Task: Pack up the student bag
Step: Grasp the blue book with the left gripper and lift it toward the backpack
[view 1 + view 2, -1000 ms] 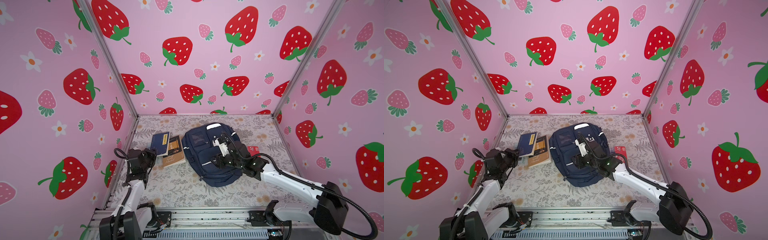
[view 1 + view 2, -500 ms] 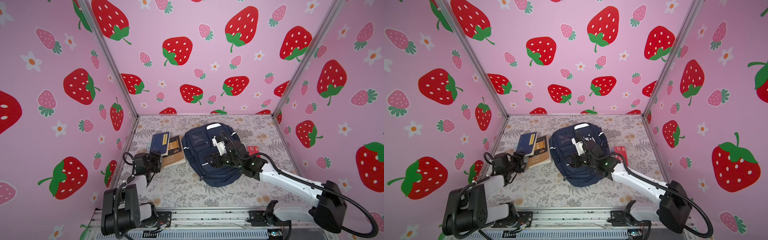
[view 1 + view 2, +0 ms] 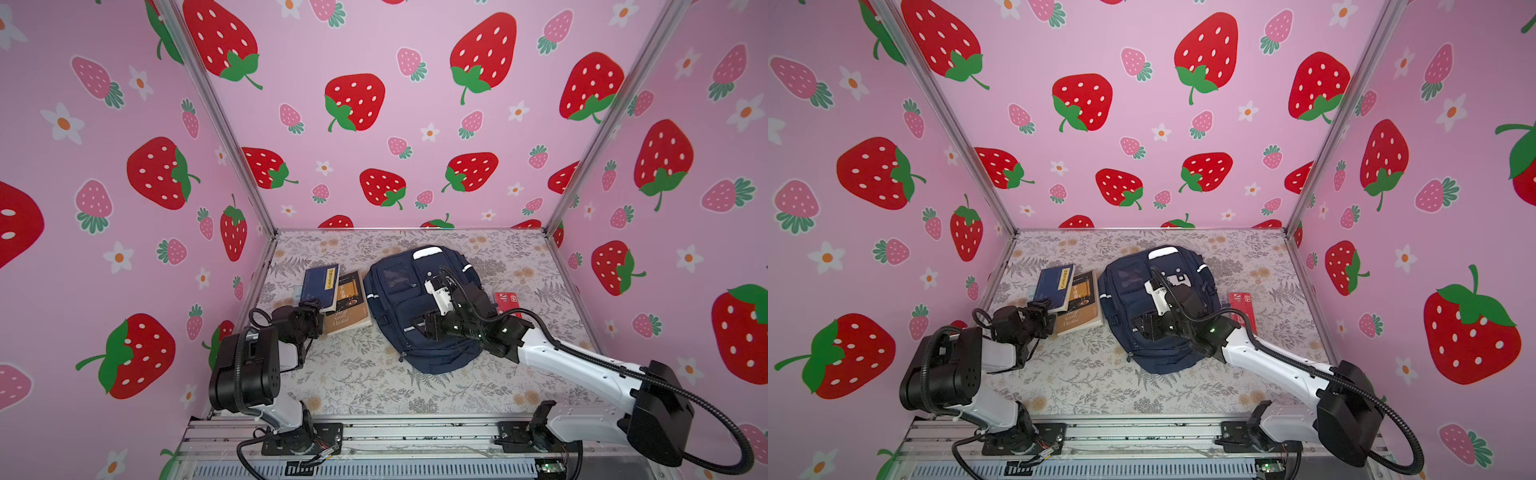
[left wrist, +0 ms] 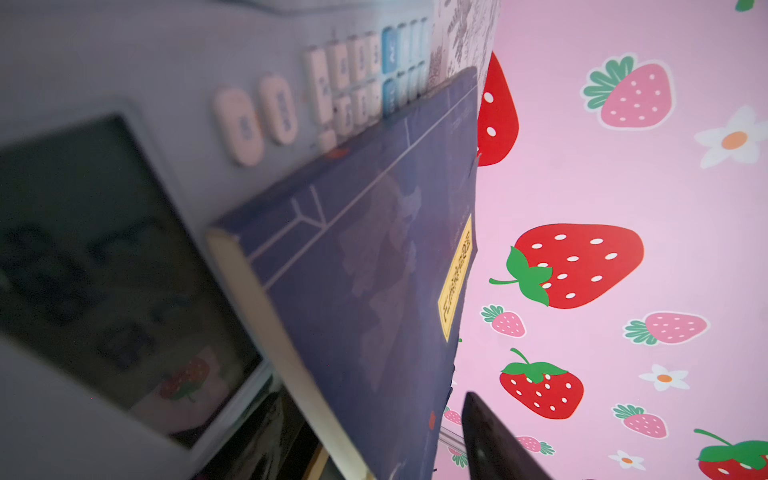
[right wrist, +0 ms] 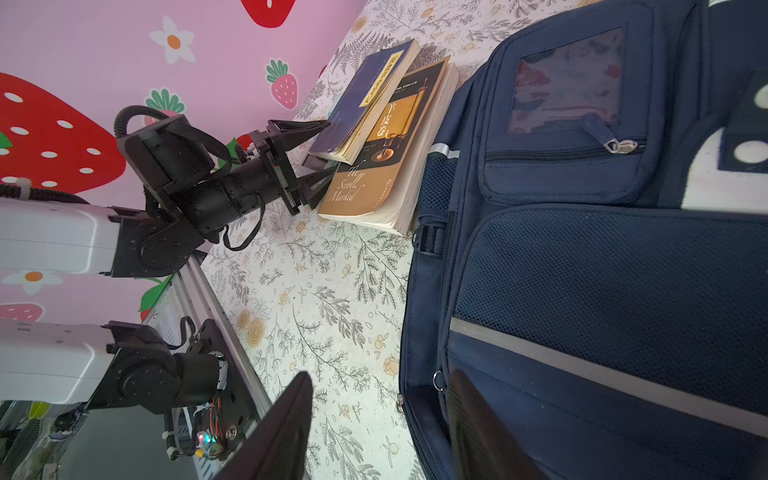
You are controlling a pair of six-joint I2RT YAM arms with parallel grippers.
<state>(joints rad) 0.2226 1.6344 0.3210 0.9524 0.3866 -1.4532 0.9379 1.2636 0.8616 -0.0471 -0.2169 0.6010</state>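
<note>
1. Your table wears a matt floral cloth (image 3: 353, 374). The walls (image 3: 415, 124) around it are smooth pink sheets printed with strawberries.
2. The student bag (image 3: 395, 299) (image 3: 1125, 299) lies flat at the middle of that cloth in both top views. Its front faces up and its white top patch (image 3: 427, 252) points toward the back wall.
3. In the right wrist view the bag (image 5: 623, 436) is navy woven fabric. It has a coarse mesh pocket (image 5: 602, 270), a thin silver stripe (image 5: 582, 370), a glossy clear window (image 5: 569, 79) and a metal zip pull (image 5: 619, 146).
4. On one side you have two paperbacks. The brown book (image 3: 347, 309) has its page block just beside the bag, and the blue book (image 3: 319, 284) leans on it. A pale plastic calculator (image 4: 124, 228) lies under the blue one.
5. A flat red packet (image 3: 507, 301) lies on the bag's other side.
6. Your left gripper (image 5: 322, 151) has its jaws apart, one on either side of the blue book's near corner, and no firm grip shows.
7. Your right gripper (image 5: 382, 432) hangs low over the bag's side edge, jaws spread, holding nothing.
</note>
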